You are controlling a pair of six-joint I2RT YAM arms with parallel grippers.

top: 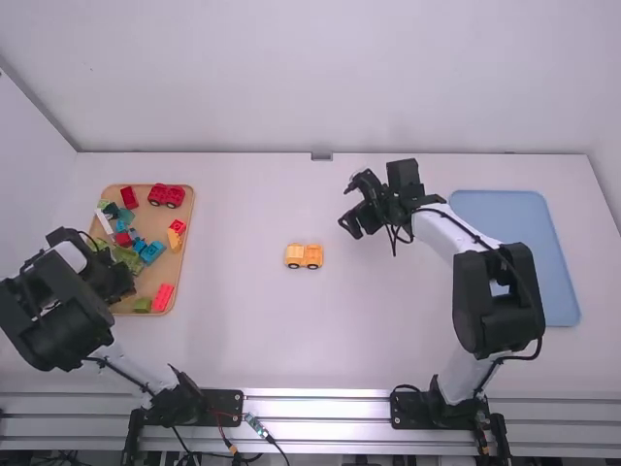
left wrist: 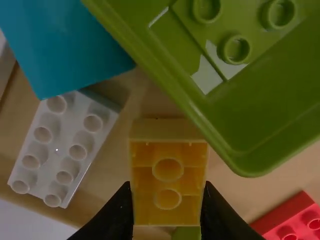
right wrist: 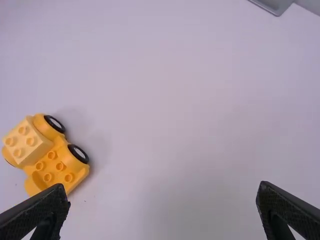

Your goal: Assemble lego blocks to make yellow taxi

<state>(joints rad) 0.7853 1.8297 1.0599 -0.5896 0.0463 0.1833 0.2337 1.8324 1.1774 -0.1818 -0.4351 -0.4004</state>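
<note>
"What's nearest?"

"My left hand [left wrist: 168, 202], over the tray [top: 173, 267]. It's pinching a yellow block [left wrist: 168, 172] by two opposite sides."

"Why by the sides?"

"I'd say so the studded face stays free. The green block [left wrist: 250, 80] and white block [left wrist: 64, 147] lie close by, so the lift wants care; a bump could twist the grip. Whether it's off the tray floor, I can't tell."

"And the taxi?"

"Farther on, the car [top: 304, 255] sits alone on the counter [top: 388, 340], upright on its wheels. One paler block [right wrist: 28, 142] is on it, and the studs beside that are bare. I take this spot as the building place, reachable by both arms."

"The other one?"

"Beyond the car, my right hand [right wrist: 164, 194] is spread wide and empty. It may be there to steady the car for pressing. We look partway done; my next job is carrying this block over."
</note>
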